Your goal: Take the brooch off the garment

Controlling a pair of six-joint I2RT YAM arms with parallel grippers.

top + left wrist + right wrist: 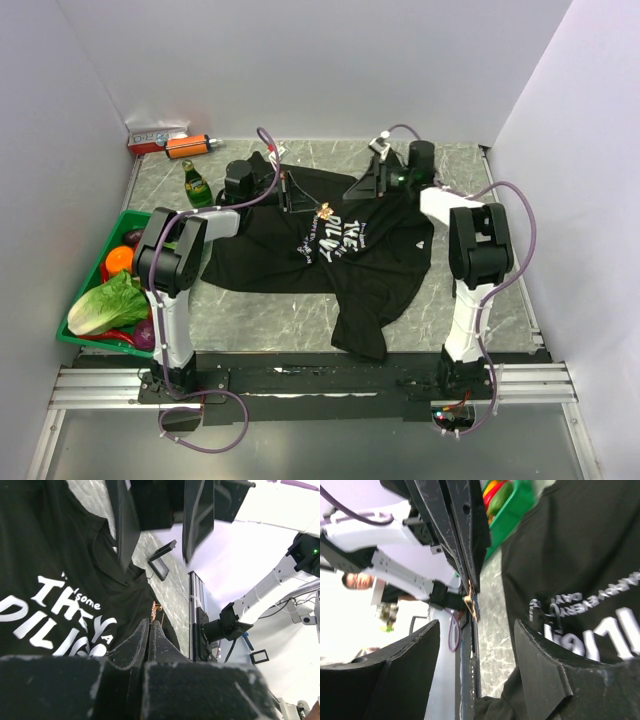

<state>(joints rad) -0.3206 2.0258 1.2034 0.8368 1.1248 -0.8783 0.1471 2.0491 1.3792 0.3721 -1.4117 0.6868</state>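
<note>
1. Left gripper (pixel 150 626): matte black fingers (pixel 132 645) with scuffed, greyed edges, tapering to thin blades; they are pressed together with only a hairline between them, and the tips pinch the near edge of the brooch (pixel 156 608).
2. Brooch: small, gold-brown and metallic with an irregular outline; it is held in the air at the left gripper's tips, well above the shirt.
3. Right gripper (pixel 476 623): the same black, wedge-shaped fingers, spread wide and holding nothing; it hovers over the shirt's far right shoulder, apart from the brooch and facing the left gripper's blades.
4. Shirt: soft black knit, short-sleeved, lying spread out and creased; the lettering is white, blocky and hand-drawn in look; one hem corner is bunched toward the near edge.
5. Table (pixel 280 315): grey with a marbled pattern, showing all round the shirt.
6. Left of the shirt: a green plastic tray (pixel 122 220) holding a ruffled lettuce (pixel 108 305) and a round orange (pixel 119 259); a green glass bottle (pixel 197 186) stands just beyond the shirt's left sleeve.
7. Hard to make out: the brooch's pin; its design, since it is tiny from above and blurred at the right wrist; from above, the left fingers merge with the black cloth; the left arm covers part of the tray.
</note>
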